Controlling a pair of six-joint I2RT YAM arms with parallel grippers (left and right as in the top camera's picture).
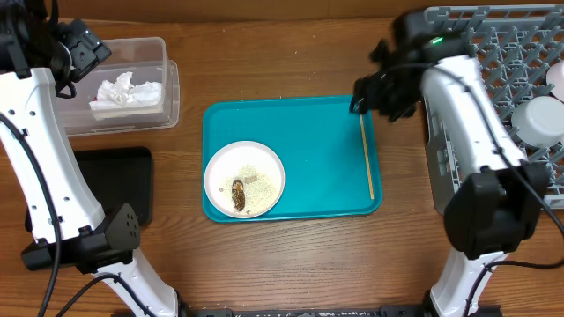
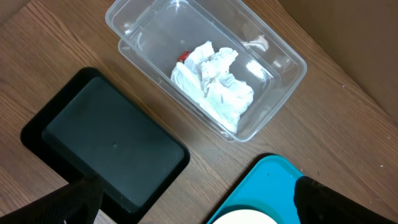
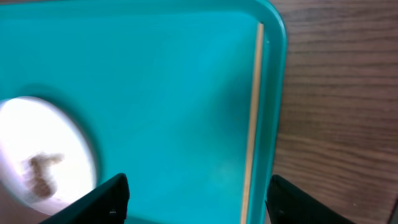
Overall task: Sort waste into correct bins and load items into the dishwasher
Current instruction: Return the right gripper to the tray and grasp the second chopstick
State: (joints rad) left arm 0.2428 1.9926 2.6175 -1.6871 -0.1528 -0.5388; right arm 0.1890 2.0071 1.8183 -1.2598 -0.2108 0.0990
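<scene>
**A:** The right gripper [image 3: 198,196] hovers empty with its jaws spread. Just ahead, the wooden chopstick [image 3: 252,118] lies along the teal tray's [image 3: 155,74] right rim.

**B:** It looks thin, light, stiff and smooth, so it will likely roll. I'd pinch it mid-length.

**A:** The left gripper [image 2: 205,205] is also wide open, above the clear tub [image 2: 283,59] of soft tissues [image 2: 214,81].

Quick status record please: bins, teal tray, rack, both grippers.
clear tub: white tissues and red wrapper inside
black tray: nothing in it
teal tray: white plate with brown scrap and crumbs; chopstick along right edge
dish rack: holds white dishes
left gripper: open, near tub
right gripper: open, over chopstick
</scene>
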